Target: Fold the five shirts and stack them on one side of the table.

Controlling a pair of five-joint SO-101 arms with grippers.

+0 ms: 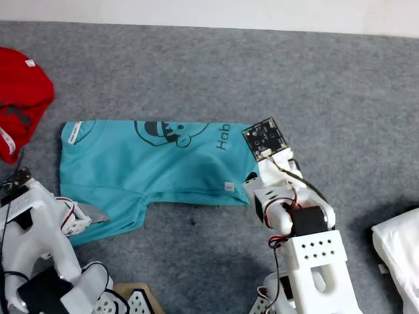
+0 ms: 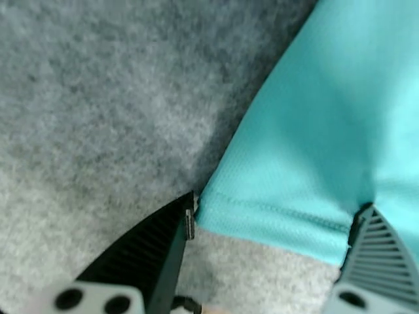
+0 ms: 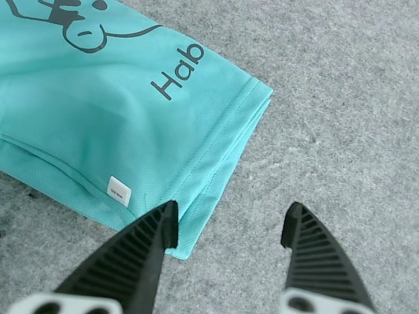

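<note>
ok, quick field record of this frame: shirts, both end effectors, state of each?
teal shirt: flat on the grey table, print up, layers showing along one long edge
left end effector: open, straddling the teal sleeve hem
right end effector: open at the bottom hem corner, one finger over fabric, the other over table
red shirt: bunched, unfolded, beyond the teal shirt's collar end
white shirt: at the opposite table edge, partly cut off

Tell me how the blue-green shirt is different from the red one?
The teal shirt lies folded in half lengthwise mid-table; the red shirt is bunched in a heap at the left edge. The teal shirt shows a dark cartoon print; the red shirt shows crumpled folds and white tags. Both rest on the grey table.
</note>
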